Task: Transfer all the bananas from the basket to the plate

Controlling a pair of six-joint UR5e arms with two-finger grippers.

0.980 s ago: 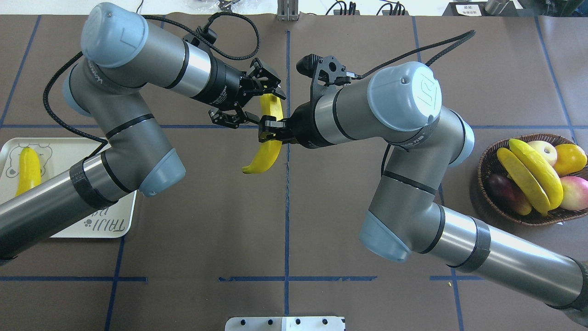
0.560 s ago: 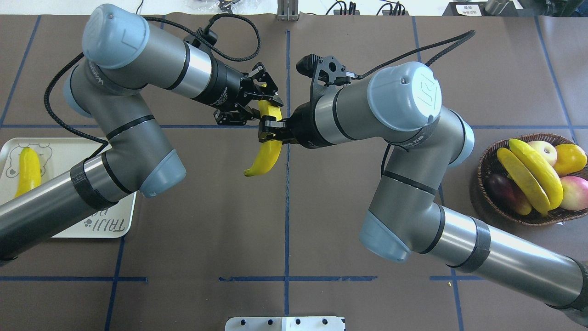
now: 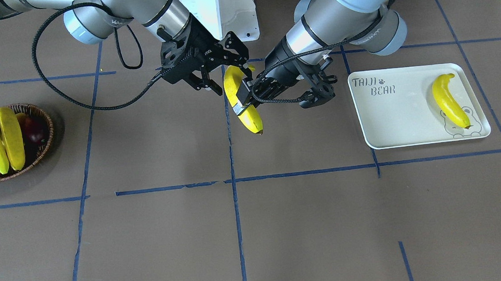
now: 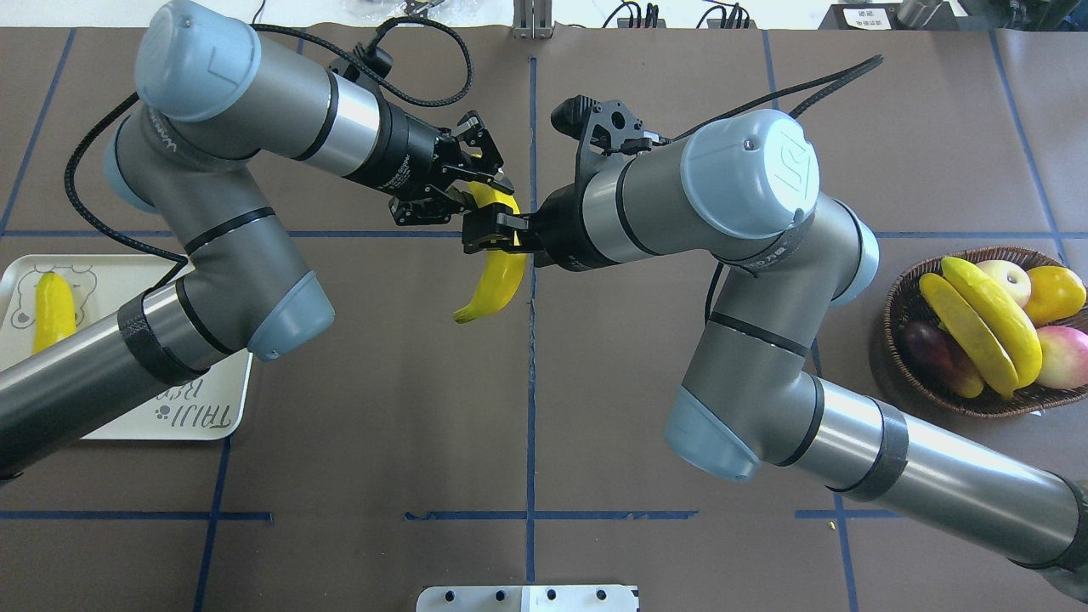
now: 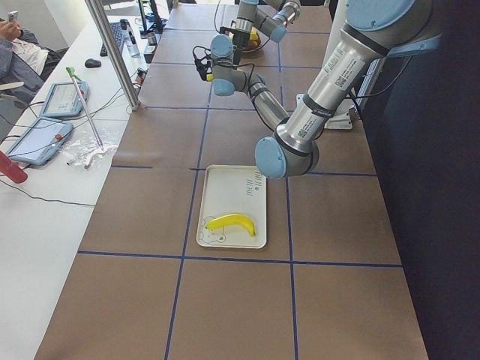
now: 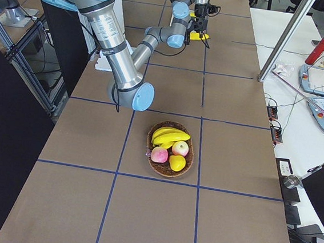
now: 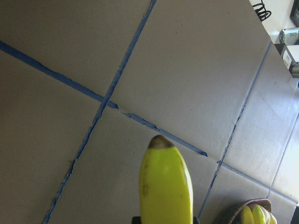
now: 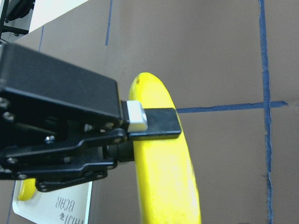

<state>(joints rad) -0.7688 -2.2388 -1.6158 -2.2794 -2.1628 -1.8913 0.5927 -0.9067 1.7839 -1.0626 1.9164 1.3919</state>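
Observation:
One banana hangs in the air over the table's middle, dark tip down. My left gripper is shut on it, one finger lying across its yellow side. My right gripper is open, its fingers standing apart on either side of the banana's upper part. Another banana lies on the plate at my left. Two bananas rest in the basket at my right.
The basket also holds a red-and-cream fruit, a yellow fruit and a dark purple fruit. The robot's white base stands between the arms. A person sits at a side table with tablets.
My left gripper went from open to shut on the banana's lower part. My right gripper's fingers came apart from it. The banana stayed nearly where it was.

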